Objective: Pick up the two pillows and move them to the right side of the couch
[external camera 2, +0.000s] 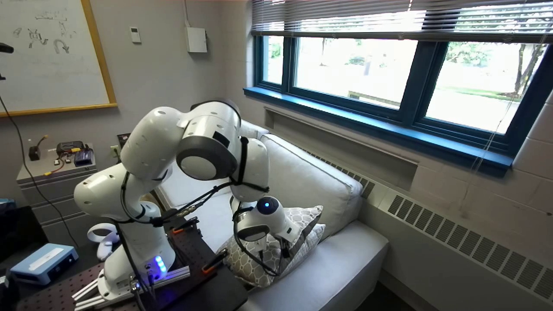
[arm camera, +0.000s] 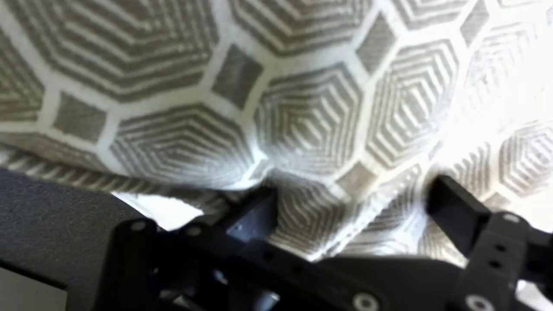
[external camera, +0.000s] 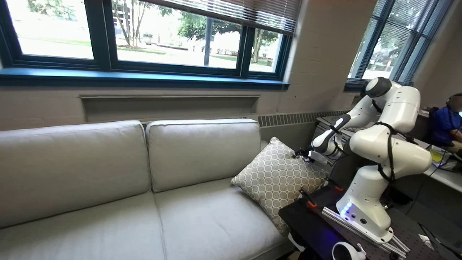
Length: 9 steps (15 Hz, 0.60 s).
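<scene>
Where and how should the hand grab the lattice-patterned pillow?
I'd pinch the lattice-patterned pillow by its upper edge, coming down from above. It leans corner-up in an exterior view, leaving that edge exposed. The wrist view shows the hand open, a seam-like line between its fingers; an edge should pinch more easily than the broad face.

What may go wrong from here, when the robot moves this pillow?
The fingers stand apart, part of the pillow bunched between them; a firm grip is not certain, so it may slip when lifted. The pillow lies close to the clamp on the table, so its edge could snag there.
</scene>
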### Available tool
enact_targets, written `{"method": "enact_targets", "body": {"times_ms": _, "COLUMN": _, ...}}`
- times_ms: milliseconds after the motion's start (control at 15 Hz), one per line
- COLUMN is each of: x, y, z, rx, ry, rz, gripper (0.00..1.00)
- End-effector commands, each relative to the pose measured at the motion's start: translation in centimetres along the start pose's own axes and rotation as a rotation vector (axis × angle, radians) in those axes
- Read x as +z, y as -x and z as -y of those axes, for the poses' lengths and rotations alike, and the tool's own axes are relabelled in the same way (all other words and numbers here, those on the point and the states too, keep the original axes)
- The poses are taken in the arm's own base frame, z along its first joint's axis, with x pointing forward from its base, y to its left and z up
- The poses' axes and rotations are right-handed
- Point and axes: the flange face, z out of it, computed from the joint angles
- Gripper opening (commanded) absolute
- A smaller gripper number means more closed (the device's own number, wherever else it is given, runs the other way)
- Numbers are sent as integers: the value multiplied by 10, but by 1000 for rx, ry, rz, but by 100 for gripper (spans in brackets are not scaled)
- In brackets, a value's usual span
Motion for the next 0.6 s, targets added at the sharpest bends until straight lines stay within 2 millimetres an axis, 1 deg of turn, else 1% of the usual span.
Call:
{"method": "enact_targets", "body": {"times_ms": 0, "x": -6, "y": 2, "z": -24, "rx": -23, "ry": -33, "rz": -24, "gripper": 100}}
{"method": "enact_targets", "body": {"times_ms": 333, "x": -15, "y": 10, "z": -53, "rx": -63, "ry": -32, "rz": -37, "gripper": 100}}
{"method": "enact_targets", "body": {"times_ms": 533, "x": -20, "y": 15, "z": -64, "rx": -86, "ry": -30, "rz": -41, "gripper": 100}}
